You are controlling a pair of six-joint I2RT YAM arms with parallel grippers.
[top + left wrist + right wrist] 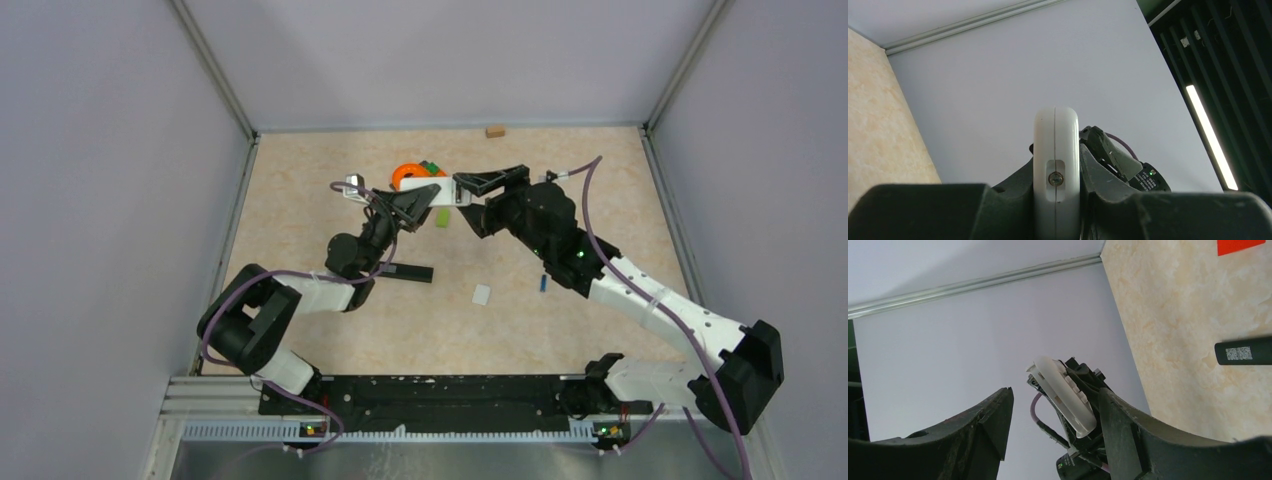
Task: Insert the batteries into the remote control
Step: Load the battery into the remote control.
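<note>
Nearest the lens: the left jaws, dark and blurred, clamped shut on both flat faces of the white remote (1056,150), which shows edge-on.
Remote, place: held up off the bench (300,190), mid-scene in the top view.
Remote, handling: probably a light, stiff plastic shell; smooth, so it may twist if gripped at one end only. Best gripped across the flat faces.
Battery: one blue battery (543,282) lies on the bench at about 4 o'clock from the remote, well apart from it. It is tiny, hard and round, so likely to roll; pinch it across its middle.
Right jaws: partly open, standing either side of the remote's free end and gripping nothing. There is a clear gap on one side; contact on the other I cannot tell.
Around: a black remote (405,271) lies at 7 o'clock and a small white piece (481,294) at 5 o'clock.
</note>
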